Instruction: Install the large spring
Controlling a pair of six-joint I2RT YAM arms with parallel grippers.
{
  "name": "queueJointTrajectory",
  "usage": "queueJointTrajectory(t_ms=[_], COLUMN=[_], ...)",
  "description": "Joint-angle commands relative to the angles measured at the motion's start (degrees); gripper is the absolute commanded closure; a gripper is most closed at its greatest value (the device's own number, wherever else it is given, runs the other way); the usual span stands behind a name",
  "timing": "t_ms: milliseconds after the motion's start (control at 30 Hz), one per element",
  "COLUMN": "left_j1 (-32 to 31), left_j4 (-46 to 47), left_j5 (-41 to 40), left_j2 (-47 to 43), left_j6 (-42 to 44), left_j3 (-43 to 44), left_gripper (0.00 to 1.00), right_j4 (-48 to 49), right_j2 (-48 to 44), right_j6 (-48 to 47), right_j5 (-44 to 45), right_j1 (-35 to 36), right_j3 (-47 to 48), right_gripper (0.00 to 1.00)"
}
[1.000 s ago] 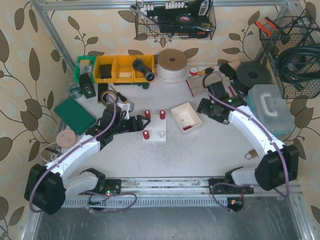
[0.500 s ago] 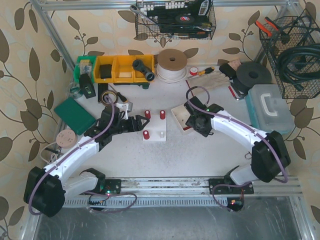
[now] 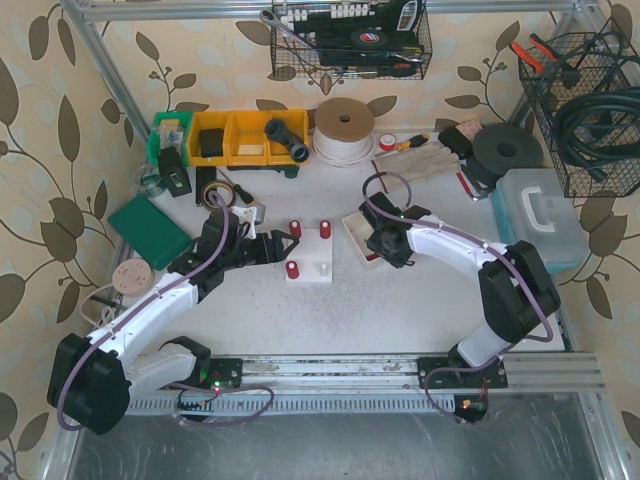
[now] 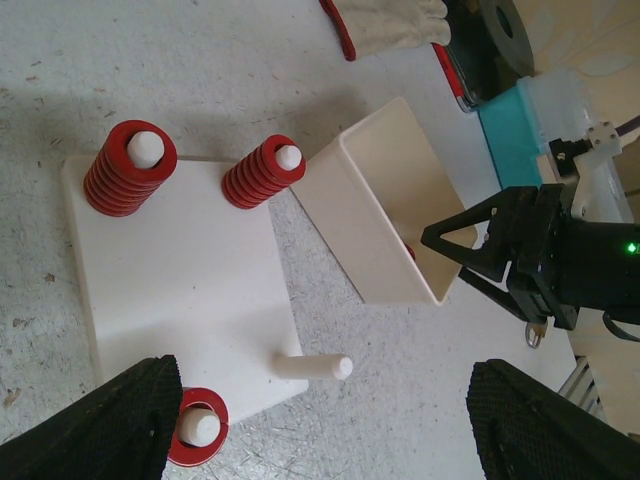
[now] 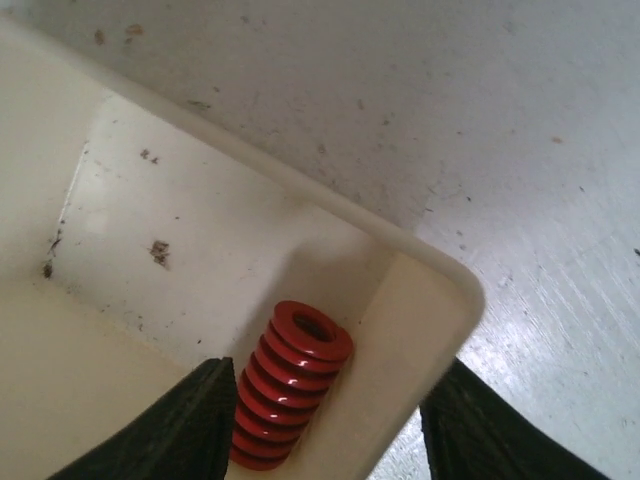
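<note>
The right gripper is spread open, straddling one corner of the tray. One loose red spring lies inside that corner, between the two fingers and close against the wall, with the rim's rounded corner at its 2 o'clock. From above, the tray sits just at 3 o'clock of the white block. The block carries four pegs. Three mounted springs fill three of them, and the one bare peg stands at its 5 o'clock corner. The left gripper, also spread wide, hangs at the block's 9 o'clock edge. Bare table stretches from the block's 6 o'clock edge.
</note>
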Motion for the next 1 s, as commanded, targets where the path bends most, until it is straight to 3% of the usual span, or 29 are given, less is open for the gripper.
queueJointTrajectory(t_ms=[0,167,200,367,533,800,867,967], left_j1=[0.74,0.87,0.90,1.05,1.26,1.44,1.44,1.52], left_j4=[1.00,0.38,0.28,0.16,0.09,-0.27,-0.40,-0.66], left_j5=[0.25,0.49,0.54,1.00,1.84,2.43,2.43,2.58], left_j2=[-0.80,0.60,0.86,2.61,4.97,7.01,7.35,7.80], left_j6=[-0.03,-0.08,-0.07,-0.24,-0.33,-0.33,-0.32,-0.30], left_j3=[0.14,0.86,1.01,1.63,2.69,3.73,3.89,4.11], left_gripper=[0.19,0.19,0.19,0.19,0.19,0.19,0.19,0.19], right_j4=[2.00,-2.66,-4.25,-12.33,-15.81,-14.24,-13.80,-14.43], right_j2=[0.87,2.11,2.04,2.54,6.13,10.78,10.84,9.42], right_j6=[0.14,-5.65,-7.38,-22.24,-36.26,-43.54,-44.52,-45.91], right_j5=[-0.30,-0.40,0.12,1.17,-4.12,-3.42,-3.02,-1.26], right_j1=[-0.59,-2.28,-2.56,-5.53,-9.12,-9.35,-9.40,-9.41], right_j3=[-0.15,2.59,3.39,7.32,10.47,9.16,9.28,10.84], right_gripper=[0.55,0.99,1.00,1.00,1.00,1.00,0.93,0.66])
